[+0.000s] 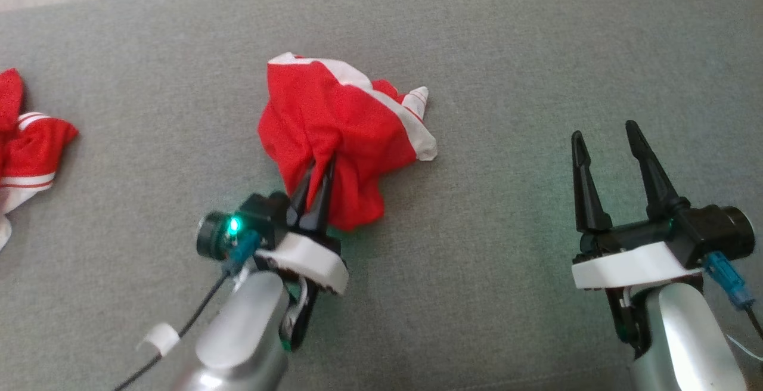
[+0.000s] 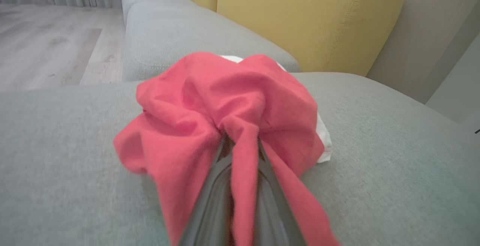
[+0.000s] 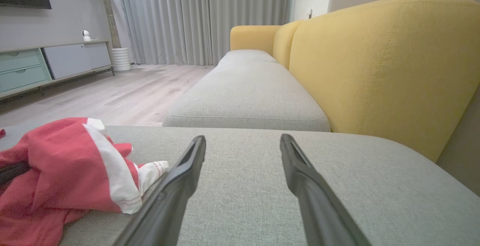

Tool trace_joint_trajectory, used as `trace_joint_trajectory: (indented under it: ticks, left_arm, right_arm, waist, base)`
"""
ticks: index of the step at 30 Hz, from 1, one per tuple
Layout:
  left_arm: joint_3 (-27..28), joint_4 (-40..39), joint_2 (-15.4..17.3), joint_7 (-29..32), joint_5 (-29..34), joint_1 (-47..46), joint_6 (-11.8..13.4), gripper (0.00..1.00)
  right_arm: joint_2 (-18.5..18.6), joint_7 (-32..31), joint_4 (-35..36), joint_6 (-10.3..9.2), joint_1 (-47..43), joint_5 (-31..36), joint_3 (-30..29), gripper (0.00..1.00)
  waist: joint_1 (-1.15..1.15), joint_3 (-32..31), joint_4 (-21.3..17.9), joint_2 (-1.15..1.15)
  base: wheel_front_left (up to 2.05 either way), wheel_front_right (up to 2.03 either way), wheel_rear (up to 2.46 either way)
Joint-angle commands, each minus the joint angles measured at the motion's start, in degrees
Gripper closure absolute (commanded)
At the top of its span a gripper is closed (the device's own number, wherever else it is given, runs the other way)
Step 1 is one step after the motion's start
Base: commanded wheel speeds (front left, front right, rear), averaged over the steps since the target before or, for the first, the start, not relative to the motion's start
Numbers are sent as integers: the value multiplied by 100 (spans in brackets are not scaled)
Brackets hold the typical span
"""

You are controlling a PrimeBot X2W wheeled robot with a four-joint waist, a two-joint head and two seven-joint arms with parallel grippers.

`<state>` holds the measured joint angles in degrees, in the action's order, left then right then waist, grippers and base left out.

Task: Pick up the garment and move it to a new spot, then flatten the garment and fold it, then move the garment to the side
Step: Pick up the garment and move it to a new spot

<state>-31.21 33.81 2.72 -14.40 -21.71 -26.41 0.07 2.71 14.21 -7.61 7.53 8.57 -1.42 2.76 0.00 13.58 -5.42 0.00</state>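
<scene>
Left gripper point(image 1: 320, 164) pinches thin fold of bunched red garment point(image 1: 334, 117); small bite may slip free on lift. Right gripper point(image 1: 603, 130) spread wide, empty, well apart.

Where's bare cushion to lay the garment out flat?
Free: grey cushion between the bunched red garment and the open right gripper, running up to the far edge. Also free: the strip between that garment and the second red garment at the left edge. Crowded around the left gripper, shut on the red garment.

Two red garments point(image 1: 334, 135) point(image 1: 30, 152), four dark fingers point(image 1: 301, 193) point(image 1: 323, 194) point(image 1: 587, 188) point(image 1: 651, 170), one sofa point(image 1: 506, 51)
</scene>
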Motion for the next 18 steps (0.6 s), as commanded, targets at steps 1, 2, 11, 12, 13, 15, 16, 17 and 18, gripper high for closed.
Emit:
trace_joint_trajectory:
  ticks: [1, 2, 11, 12, 13, 15, 16, 17, 18]
  left_arm:
    - [69, -147, 19, -58, -120, 76, 39, 100]
    - [3, -145, 18, -58, -217, 136, 50, 100]
    - [-376, -242, 17, -59, -527, 401, 261, 0]
    - [-363, -280, 17, -59, -537, 432, 287, 0]
    - [-346, -324, 17, -59, -535, 462, 311, 0]
    - [-275, -436, 17, -59, -514, 516, 343, 0]
    - [-230, -487, 17, -59, -481, 543, 356, 0]
    - [-183, -540, 17, -59, -436, 575, 358, 0]
    - [-132, -602, 16, -59, -391, 613, 357, 0]
  right_arm:
    - [17, 61, 156, -4, -14, 24, 81, 0]
    - [17, 63, 145, -4, -23, 19, 79, 0]
    - [17, 71, 23, -4, -84, 8, 102, 0]
    - [17, 72, 1, -4, -95, 8, 105, 0]
    - [17, 72, -16, -4, -106, 8, 109, 0]
    - [17, 73, -42, -4, -129, 8, 106, 0]
    - [17, 73, -49, -4, -140, 13, 102, 0]
    - [17, 74, -55, -4, -156, 18, 86, 0]
    - [17, 74, -52, -4, -176, 20, 67, 0]
  waist:
    - [0, -35, 34, 0]
    - [0, -48, 49, 0]
    - [0, -260, 205, 0]
    - [0, -295, 223, 0]
    - [0, -325, 237, 0]
    - [0, -390, 270, 0]
    - [0, -427, 285, 0]
    - [0, -476, 309, 0]
    - [0, -513, 330, 0]
  base:
    - [0, 0, 0]
    - [0, 0, 0]
    - [0, 0, 0]
    - [0, 0, 0]
    - [0, 0, 0]
    - [0, 0, 0]
    - [0, 0, 0]
    - [0, 0, 0]
    - [0, 0, 0]
